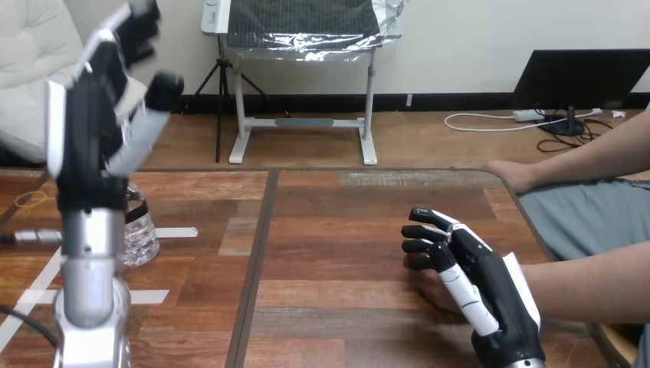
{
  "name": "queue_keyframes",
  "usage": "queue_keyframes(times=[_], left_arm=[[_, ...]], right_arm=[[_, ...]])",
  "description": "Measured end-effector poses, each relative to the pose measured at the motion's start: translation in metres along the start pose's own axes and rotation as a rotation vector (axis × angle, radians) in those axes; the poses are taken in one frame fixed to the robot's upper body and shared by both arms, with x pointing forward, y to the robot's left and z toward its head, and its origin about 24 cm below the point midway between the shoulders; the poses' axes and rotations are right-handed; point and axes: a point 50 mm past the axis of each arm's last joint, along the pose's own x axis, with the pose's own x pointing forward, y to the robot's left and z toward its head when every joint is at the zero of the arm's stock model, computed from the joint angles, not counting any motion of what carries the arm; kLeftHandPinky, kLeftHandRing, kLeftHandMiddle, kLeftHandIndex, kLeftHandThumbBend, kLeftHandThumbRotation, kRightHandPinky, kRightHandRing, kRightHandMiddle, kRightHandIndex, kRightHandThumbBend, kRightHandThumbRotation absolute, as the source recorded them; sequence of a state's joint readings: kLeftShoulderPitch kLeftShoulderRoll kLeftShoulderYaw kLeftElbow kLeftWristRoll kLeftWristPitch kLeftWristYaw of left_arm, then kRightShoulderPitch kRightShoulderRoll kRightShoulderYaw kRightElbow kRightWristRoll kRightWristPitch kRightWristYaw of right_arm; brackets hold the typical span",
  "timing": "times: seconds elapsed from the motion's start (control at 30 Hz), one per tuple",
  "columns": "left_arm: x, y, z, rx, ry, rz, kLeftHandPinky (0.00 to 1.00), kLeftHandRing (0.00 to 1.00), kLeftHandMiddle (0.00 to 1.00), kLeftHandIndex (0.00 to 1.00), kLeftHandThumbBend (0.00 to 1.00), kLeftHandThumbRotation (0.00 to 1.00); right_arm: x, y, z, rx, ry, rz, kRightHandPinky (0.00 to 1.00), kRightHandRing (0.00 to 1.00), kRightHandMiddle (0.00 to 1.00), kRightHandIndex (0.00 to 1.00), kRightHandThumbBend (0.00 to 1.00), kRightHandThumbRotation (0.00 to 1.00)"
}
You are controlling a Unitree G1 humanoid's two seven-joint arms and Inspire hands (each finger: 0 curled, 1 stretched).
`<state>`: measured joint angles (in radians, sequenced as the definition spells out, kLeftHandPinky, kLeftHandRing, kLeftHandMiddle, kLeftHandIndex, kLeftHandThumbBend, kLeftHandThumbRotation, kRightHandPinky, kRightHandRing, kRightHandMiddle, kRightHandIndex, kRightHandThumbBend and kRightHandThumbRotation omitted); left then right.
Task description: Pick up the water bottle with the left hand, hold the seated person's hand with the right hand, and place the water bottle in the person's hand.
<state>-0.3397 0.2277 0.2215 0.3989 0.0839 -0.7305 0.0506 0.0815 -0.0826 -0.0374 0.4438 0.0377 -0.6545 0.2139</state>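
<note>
So the water bottle (142,234) is standing upright on the tabletop (337,230), over on the robot's left side, clear plastic, and partly tucked behind the silver left forearm (88,284). Nobody has hold of it.

The left hand (96,115) is way up above it, palm side open, fingers bent and partly curled, carrying nothing at all. That's the bit that matters imo: the bottle sits low and a touch to the inside of that forearm, and its long axis runs straight up and down. To grab it I'd guess the hand has to drop a good way and come in from the side so it wraps round the body of the bottle, not down onto the cap. It's clearly the nearer arm, the other one is well apart on the far side.

Over there the right hand (479,272) is held above the tabletop, over the person's hand (431,290), which pokes out from under it. Whether it actually has a grip on that hand or is just resting over it, I honestly can't tell from here. The person's other hand (510,175) rests at the tabletop's far edge, touching nothing else.

My read: bottle pickup not yet done, handover a long way off.
</note>
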Motion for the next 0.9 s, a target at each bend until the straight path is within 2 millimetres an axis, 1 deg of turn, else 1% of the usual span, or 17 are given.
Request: queue_keyframes(times=[0.07, 0.17, 0.27, 0.57, 0.6, 0.8, 0.9], left_arm=[[0.004, 0.001, 0.001, 0.008, -0.009, 0.005, 0.91, 0.92, 0.89, 0.85, 0.93, 0.78], [0.009, 0.002, 0.004, 0.016, -0.022, 0.013, 0.95, 0.95, 0.91, 0.86, 0.96, 0.78], [0.014, 0.003, 0.005, 0.026, -0.027, 0.017, 0.98, 0.97, 0.93, 0.88, 0.97, 0.78], [0.025, 0.008, 0.003, 0.116, 0.004, 0.012, 1.0, 1.0, 0.98, 0.94, 1.0, 0.82], [0.026, 0.008, 0.002, 0.129, 0.011, 0.011, 1.0, 1.0, 0.99, 0.94, 0.98, 0.81], [0.028, 0.013, -0.004, 0.185, 0.063, 0.015, 1.0, 1.0, 1.0, 0.96, 1.0, 0.8], [0.029, 0.014, -0.009, 0.205, 0.096, 0.023, 1.0, 1.0, 1.0, 0.98, 1.0, 0.77]], right_arm=[[0.0, 0.0, 0.0, 0.0, 0.0, 0.0, 0.66, 0.73, 0.75, 0.79, 0.76, 0.79], [0.0, 0.0, 0.0, 0.001, -0.001, 0.001, 0.66, 0.73, 0.75, 0.79, 0.76, 0.79], [0.0, 0.0, 0.0, 0.0, -0.002, 0.001, 0.66, 0.73, 0.75, 0.79, 0.76, 0.79], [-0.001, 0.001, 0.0, 0.001, 0.001, 0.001, 0.66, 0.73, 0.75, 0.79, 0.76, 0.79], [-0.001, 0.001, 0.0, 0.001, 0.001, 0.0, 0.66, 0.73, 0.75, 0.79, 0.76, 0.79], [-0.003, 0.001, -0.001, 0.001, 0.004, -0.003, 0.66, 0.73, 0.76, 0.79, 0.77, 0.8], [-0.003, 0.0, -0.001, 0.001, 0.005, -0.004, 0.67, 0.73, 0.76, 0.79, 0.77, 0.8]])
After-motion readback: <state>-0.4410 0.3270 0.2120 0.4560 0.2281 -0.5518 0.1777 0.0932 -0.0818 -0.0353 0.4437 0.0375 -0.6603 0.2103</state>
